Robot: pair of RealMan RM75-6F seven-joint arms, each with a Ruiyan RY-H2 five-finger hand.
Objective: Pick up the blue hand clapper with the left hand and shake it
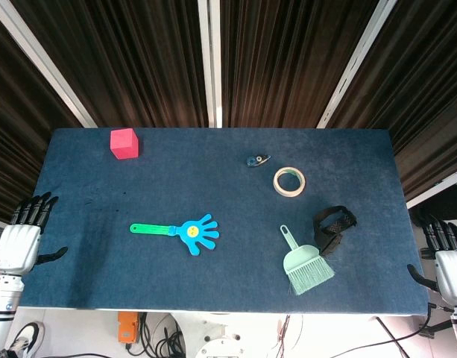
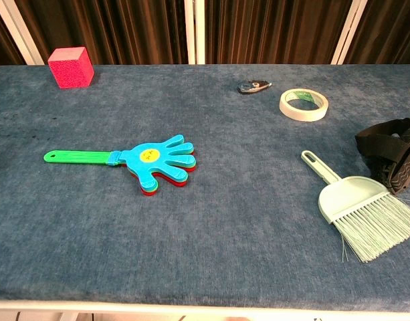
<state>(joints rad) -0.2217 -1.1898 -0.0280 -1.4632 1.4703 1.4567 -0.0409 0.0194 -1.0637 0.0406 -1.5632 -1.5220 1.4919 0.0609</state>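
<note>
Left hand (image 1: 19,240) apart from clapper (image 1: 185,231)

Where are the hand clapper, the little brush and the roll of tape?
hand clapper (image 2: 151,158): chest view, on its blue palm.
brush (image 2: 365,210): chest view, on its pale green head.
roll of tape (image 1: 288,181): head view, on its ring.

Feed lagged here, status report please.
Both hands open off the table edges: left hand, right hand. Hand clapper flat, untouched, green handle toward left. Nothing blocking.
</note>
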